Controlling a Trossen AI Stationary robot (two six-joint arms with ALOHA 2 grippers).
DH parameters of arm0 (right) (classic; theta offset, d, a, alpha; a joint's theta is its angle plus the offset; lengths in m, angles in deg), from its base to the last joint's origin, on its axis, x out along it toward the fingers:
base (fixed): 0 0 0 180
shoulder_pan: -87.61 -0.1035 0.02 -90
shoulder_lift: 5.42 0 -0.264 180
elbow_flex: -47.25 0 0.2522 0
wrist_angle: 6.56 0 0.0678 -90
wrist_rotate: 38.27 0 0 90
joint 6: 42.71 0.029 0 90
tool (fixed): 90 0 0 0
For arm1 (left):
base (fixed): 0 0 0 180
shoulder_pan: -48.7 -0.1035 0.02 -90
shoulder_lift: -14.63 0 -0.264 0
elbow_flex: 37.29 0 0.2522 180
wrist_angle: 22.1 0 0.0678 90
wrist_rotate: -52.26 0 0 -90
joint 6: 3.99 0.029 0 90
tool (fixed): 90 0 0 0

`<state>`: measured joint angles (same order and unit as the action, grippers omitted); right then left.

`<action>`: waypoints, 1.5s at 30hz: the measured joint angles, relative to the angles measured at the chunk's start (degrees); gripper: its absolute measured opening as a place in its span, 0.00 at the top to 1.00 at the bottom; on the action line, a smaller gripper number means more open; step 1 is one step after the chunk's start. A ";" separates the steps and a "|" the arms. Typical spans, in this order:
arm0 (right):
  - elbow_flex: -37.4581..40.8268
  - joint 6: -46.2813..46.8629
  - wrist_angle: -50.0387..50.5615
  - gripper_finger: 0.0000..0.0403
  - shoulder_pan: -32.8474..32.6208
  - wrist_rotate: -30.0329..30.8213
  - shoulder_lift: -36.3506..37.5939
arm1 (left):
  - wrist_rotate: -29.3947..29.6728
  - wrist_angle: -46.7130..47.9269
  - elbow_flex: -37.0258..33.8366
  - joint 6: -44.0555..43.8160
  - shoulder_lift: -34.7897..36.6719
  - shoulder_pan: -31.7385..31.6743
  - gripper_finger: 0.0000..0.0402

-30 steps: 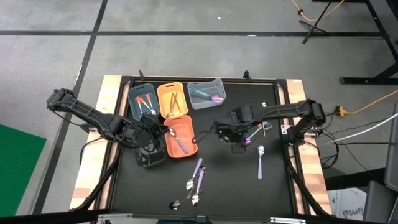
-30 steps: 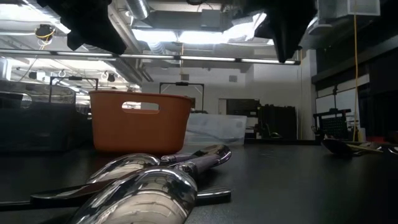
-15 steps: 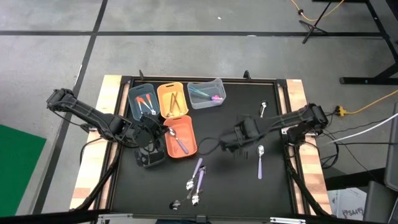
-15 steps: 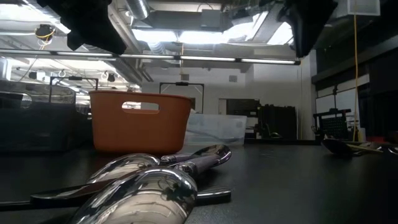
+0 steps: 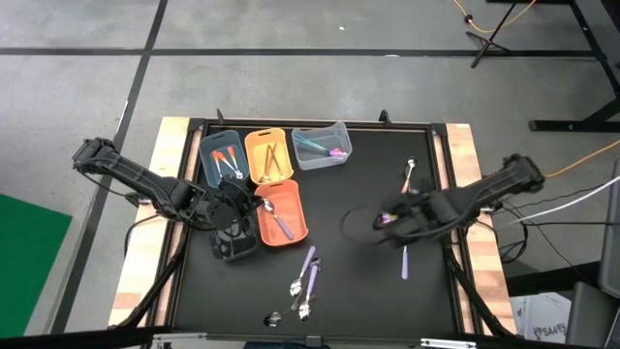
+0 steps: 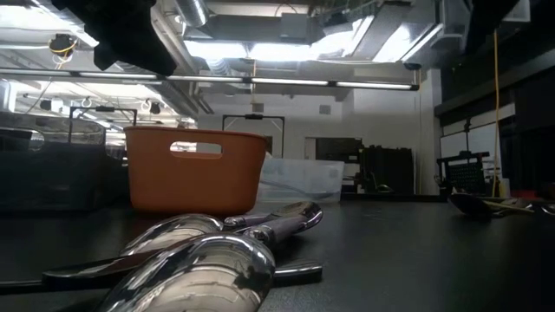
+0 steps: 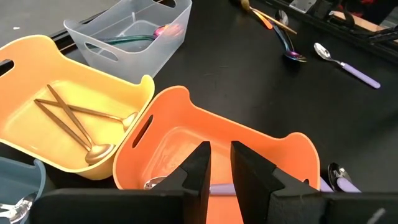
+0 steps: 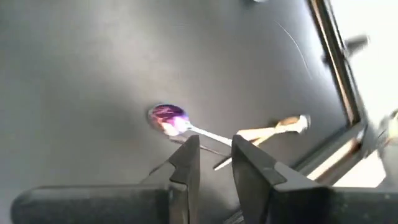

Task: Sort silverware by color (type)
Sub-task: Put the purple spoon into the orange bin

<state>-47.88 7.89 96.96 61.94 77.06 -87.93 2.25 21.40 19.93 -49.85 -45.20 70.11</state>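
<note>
Right hand (image 5: 387,219), right of centre in the high view, hovers over the black counter (image 5: 368,281) with its fingers a narrow gap apart, and the right wrist view shows nothing pinched between them, only a purple iridescent spoon (image 8: 169,118) lying on the counter just beyond the tips. Left hand (image 5: 235,208) waits at centre left of the high view beside the orange-red bin (image 5: 281,211), fingers likewise slightly apart and empty over that bin's rim in the left wrist view. Sorting looks more than half done, judging by the bins: along the upper middle of the high view, the blue-grey bin (image 5: 223,155) holds orange-red pieces, the yellow bin (image 5: 266,155) holds gold spoons (image 7: 74,121), and the clear bin (image 5: 320,145) holds teal and pink pieces, while the orange-red bin has a purple-handled piece (image 5: 281,226). Left to sort: a cluster of purple-handled pieces (image 5: 305,281) at lower centre, a lilac-handled spoon (image 5: 404,257) below the right hand, a few mixed pieces (image 5: 411,176) at upper right, and a small dark piece (image 5: 274,318) near the bottom edge.
</note>
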 joint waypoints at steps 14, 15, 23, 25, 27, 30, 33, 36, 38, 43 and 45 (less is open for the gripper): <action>30.39 50.99 -22.12 0.80 -1.97 -15.11 17.08 | 0.01 -0.03 0.00 -0.01 0.00 0.00 0.86; 32.10 51.09 -25.05 0.80 -2.21 -15.53 16.81 | 0.01 -0.02 0.00 -0.01 0.01 0.00 0.86; 39.96 55.95 -35.01 0.80 -2.12 -17.63 13.13 | 0.00 -0.02 0.00 -0.01 0.02 0.00 0.86; 40.49 56.38 -35.18 0.80 -2.12 -20.20 11.97 | 0.00 -0.02 0.00 -0.01 0.02 0.00 0.86; 40.96 57.13 -36.12 0.80 -2.12 -22.73 10.81 | 0.00 -0.02 0.00 -0.01 0.02 0.00 0.86; 41.10 57.24 -36.88 0.80 -2.12 -24.93 8.96 | 0.00 -0.02 0.00 -0.01 0.02 0.00 0.86; 41.08 57.21 -38.18 0.80 -2.12 -25.45 7.38 | 0.00 -0.02 0.00 -0.01 0.02 0.00 0.86; 41.08 57.19 -39.58 0.80 -2.12 -25.99 6.09 | 0.00 -0.02 0.00 -0.01 0.02 0.00 0.86; 41.08 57.16 -39.65 0.80 -2.20 -26.49 5.35 | 0.00 -0.02 0.00 -0.01 0.02 0.00 0.86; 41.08 57.61 -40.71 0.80 -4.79 -27.53 3.89 | 0.00 -0.02 0.00 -0.01 0.02 0.00 0.86; 41.08 59.12 -40.70 0.80 -6.20 -27.28 3.79 | 0.00 -0.02 0.00 -0.01 0.02 0.00 0.86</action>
<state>-6.80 67.01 56.26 55.74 49.77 -84.14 2.25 21.38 19.93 -49.86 -45.18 70.11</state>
